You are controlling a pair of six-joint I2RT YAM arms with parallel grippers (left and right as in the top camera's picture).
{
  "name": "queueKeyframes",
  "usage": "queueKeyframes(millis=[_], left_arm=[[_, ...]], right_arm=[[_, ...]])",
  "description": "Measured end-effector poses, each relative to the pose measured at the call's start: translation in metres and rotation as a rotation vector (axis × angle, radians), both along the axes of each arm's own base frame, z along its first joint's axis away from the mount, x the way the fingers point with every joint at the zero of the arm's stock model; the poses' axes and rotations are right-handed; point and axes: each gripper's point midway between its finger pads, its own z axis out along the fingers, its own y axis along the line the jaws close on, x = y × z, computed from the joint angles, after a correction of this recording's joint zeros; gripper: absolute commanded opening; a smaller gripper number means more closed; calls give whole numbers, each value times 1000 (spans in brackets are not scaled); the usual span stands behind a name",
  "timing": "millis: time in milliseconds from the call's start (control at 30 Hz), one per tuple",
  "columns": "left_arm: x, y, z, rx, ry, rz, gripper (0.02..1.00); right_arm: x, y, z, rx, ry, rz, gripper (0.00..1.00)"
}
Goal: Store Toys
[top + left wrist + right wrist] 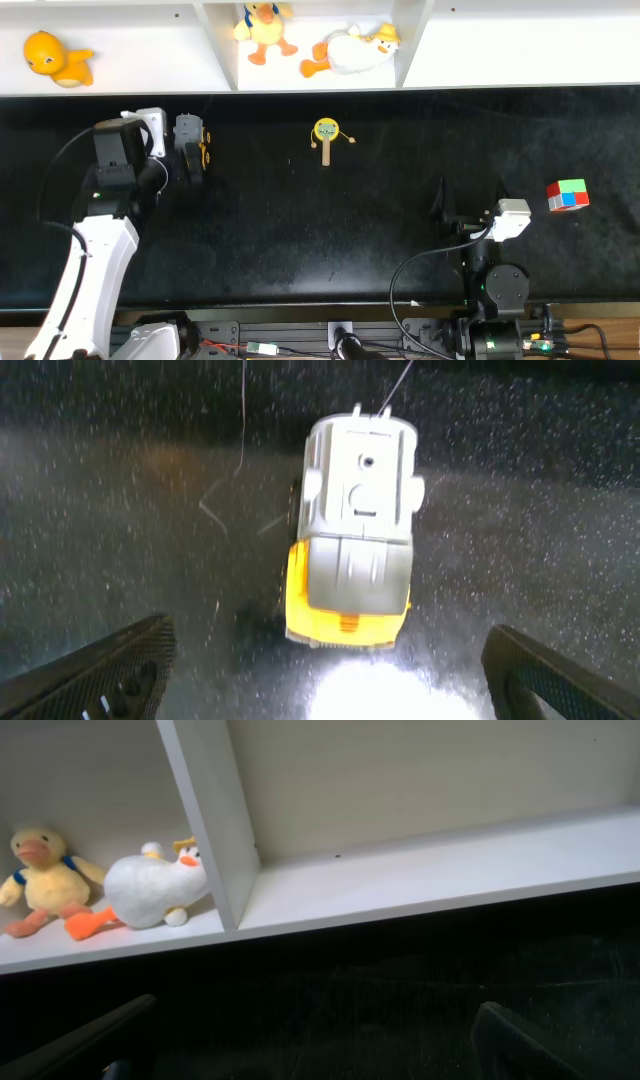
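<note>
A grey and yellow toy truck (191, 142) (352, 540) stands on the black table at the left. My left gripper (176, 160) (320, 678) hovers over it, open, with the truck ahead of the gap between its fingers and not touched. My right gripper (470, 205) (310, 1040) is open near the table's front right and faces the white shelf (420, 880), holding nothing. A small yellow rattle drum (327, 133) lies mid-table. A coloured cube (567, 195) sits at the right.
The white shelf (320, 82) runs along the back. An orange-yellow dinosaur-like toy sits in its left bay. A yellow plush duck (265, 28) (40, 870) and a white plush duck (350, 50) (150, 890) share the middle bay.
</note>
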Motion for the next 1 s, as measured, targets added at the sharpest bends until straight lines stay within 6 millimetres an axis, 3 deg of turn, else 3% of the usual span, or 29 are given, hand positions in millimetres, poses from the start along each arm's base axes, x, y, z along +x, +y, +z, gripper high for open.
queueKeyframes(millis=[433, 800, 867, 1000], left_arm=[[9, -2, -42, 44, 101, -83, 1000], [25, -19, -38, 53, 73, -139, 1000], [28, -19, -38, 54, 73, -139, 952], [32, -19, -40, 55, 73, -142, 720]], right_arm=[[0, 0, 0, -1, 0, 0, 996], [0, 0, 0, 0, 0, 0, 996], [0, 0, 0, 0, 0, 0, 996], [0, 0, 0, 0, 0, 0, 998]])
